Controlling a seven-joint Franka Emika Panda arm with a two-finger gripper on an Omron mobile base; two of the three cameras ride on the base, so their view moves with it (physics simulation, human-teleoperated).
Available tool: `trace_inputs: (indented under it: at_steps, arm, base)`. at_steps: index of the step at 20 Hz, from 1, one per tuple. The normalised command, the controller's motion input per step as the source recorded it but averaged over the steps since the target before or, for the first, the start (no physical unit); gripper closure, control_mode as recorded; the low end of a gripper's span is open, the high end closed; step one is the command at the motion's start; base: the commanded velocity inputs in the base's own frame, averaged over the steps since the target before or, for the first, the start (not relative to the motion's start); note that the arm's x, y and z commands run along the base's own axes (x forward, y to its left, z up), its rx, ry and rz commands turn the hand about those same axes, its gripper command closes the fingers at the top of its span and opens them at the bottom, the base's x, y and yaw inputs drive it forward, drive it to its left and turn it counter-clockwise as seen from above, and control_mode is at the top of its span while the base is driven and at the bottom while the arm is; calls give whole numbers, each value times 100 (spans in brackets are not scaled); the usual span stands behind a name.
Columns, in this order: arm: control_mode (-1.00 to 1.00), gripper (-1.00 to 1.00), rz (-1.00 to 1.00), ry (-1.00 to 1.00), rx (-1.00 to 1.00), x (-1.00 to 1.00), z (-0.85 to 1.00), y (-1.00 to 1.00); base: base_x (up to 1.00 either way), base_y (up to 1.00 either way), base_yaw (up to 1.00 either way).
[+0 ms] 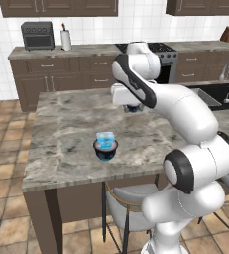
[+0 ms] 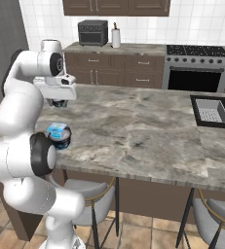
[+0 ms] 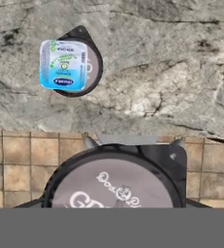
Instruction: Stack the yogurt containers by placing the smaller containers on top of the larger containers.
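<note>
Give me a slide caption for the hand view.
Fingers hold a dark round yogurt cup above the light-blue cup already stacked on the dark navy cup on the marble island.

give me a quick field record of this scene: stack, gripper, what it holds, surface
stack: light-blue cup sits on the wide dark cup, near the island's front edge
gripper: gripper raised above the counter, nearer the base than the stack, jaws partly closed around a cup
held: small dark round cup with pale lid, between the fingers
surface: marble island counter
left to do: held cup not yet on the stack
</note>
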Motion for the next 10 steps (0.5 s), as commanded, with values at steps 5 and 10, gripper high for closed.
trace_inputs:
  at_steps: [5, 10]
  arm:
    - [-100, 100, 1, 0, 1, 3, 0, 43]
    - [-100, 100, 1, 0, 0, 11, -3, 45]
  base:
    - [0, 0, 0]
    - [0, 0, 0]
